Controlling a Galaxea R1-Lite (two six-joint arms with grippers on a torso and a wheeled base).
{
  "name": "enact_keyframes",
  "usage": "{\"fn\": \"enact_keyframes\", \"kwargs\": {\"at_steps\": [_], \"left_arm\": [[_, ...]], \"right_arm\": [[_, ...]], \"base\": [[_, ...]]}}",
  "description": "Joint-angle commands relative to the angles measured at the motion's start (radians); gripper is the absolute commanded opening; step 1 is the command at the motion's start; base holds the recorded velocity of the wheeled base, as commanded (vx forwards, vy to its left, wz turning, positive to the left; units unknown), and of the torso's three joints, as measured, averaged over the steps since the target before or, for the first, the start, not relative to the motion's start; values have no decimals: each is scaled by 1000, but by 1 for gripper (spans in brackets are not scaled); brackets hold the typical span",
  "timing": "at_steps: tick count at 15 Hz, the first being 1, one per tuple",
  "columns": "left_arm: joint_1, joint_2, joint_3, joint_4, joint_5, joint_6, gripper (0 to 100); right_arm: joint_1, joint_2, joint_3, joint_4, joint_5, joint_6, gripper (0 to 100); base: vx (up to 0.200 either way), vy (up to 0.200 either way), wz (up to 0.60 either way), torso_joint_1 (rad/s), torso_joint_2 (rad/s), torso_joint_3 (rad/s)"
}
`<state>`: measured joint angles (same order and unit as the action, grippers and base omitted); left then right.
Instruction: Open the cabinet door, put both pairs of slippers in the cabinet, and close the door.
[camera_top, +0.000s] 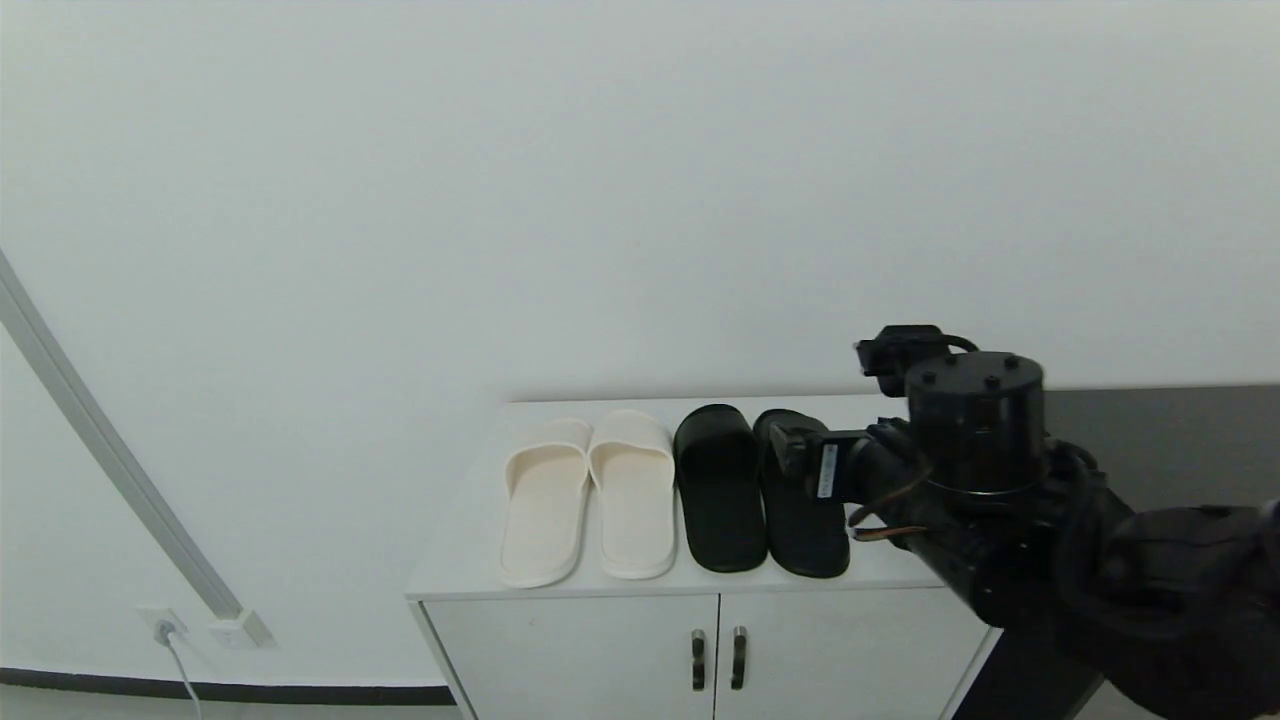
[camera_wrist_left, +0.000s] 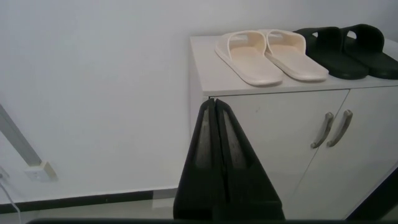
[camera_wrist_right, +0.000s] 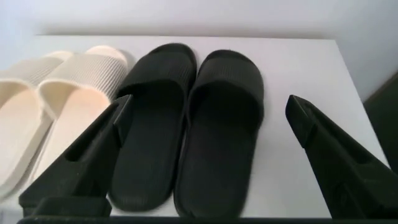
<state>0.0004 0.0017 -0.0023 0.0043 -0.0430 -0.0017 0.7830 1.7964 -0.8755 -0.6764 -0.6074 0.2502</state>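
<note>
On the white worktop (camera_top: 460, 565) of a low white two-door cabinet (camera_top: 570, 650): a pair of cream rubber slippers (camera_top: 632, 500) and, just beside it at 3 o'clock, a pair of black rubber slippers (camera_top: 718, 490), toes toward 12. Doors shut, two metal handles (camera_top: 698, 658) side by side, the doors' lower ends cut off by the frame edge. Right tool (camera_wrist_right: 208, 102) spread wide and empty over the black pair; in the head view hidden behind its own wrist, which also covers part of the outer black slipper. Left tool (camera_wrist_left: 214, 106) clenched on nothing, apart from the cabinet's front corner.
</note>
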Motion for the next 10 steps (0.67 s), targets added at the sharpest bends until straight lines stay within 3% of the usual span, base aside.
{"fn": "enact_keyframes", "kwargs": {"at_steps": [1,6,10], "left_arm": [[1,0,-1,0,0,0,0],[1,0,-1,0,0,0,0],[1,0,-1,0,0,0,0]], "right_arm": [[10,163,-108,-5,-78,0,100],[5,299,-184,-14,-86,11,100],[-25,374,-212,-52,-31,17,100]], "base": [[0,0,0,0,0,0],[0,0,0,0,0,0],[0,0,0,0,0,0]]}}
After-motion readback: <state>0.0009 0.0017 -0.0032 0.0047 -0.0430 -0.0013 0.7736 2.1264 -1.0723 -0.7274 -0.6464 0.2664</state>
